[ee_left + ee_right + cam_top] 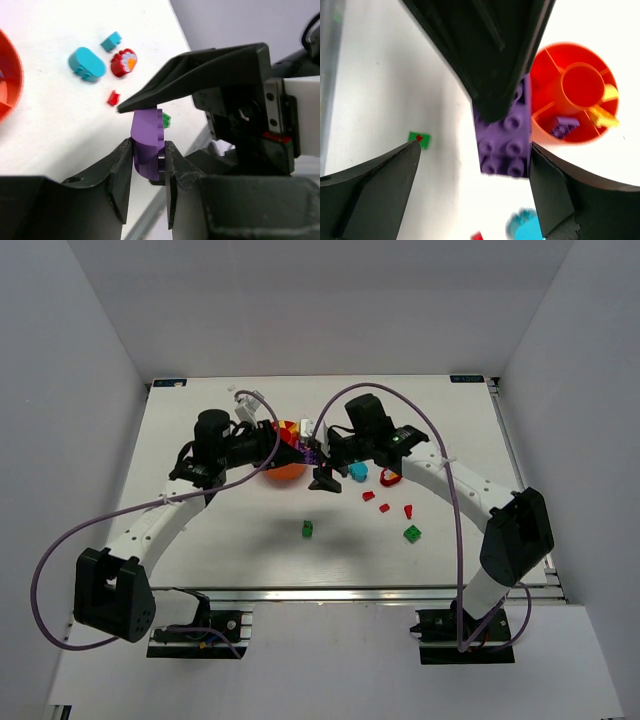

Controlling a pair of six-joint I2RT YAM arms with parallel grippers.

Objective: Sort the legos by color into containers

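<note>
Purple brick (147,135) pinched by its sides in the left gripper (148,145), closed firmly on it, raised above the white surface (420,420) and just beside the orange tub (546,80). Studded face of the brick turned toward the right wrist camera.

Right gripper (475,146) spread wide open and holding nothing, one finger close by the brick's edge, the other well apart from it. Seen from the left wrist, one black finger of that gripper lying across the top of the brick; touching or merely near, impossible to tell.

Inside the tub, a small purple piece (563,126) in one compartment and a yellow piece (602,117) in the compartment next to it, both close to the central cup.

Loose on the surface to the right of the tub: a rounded teal piece (86,63), a small teal brick (111,41) and a red flower-printed piece (124,62) near one another, with a tiny red piece (113,97) a little apart from them. Nearer the arm bases, well apart from the tub, two green pieces (308,529) (412,533) and a few more small red bits (384,506).
</note>
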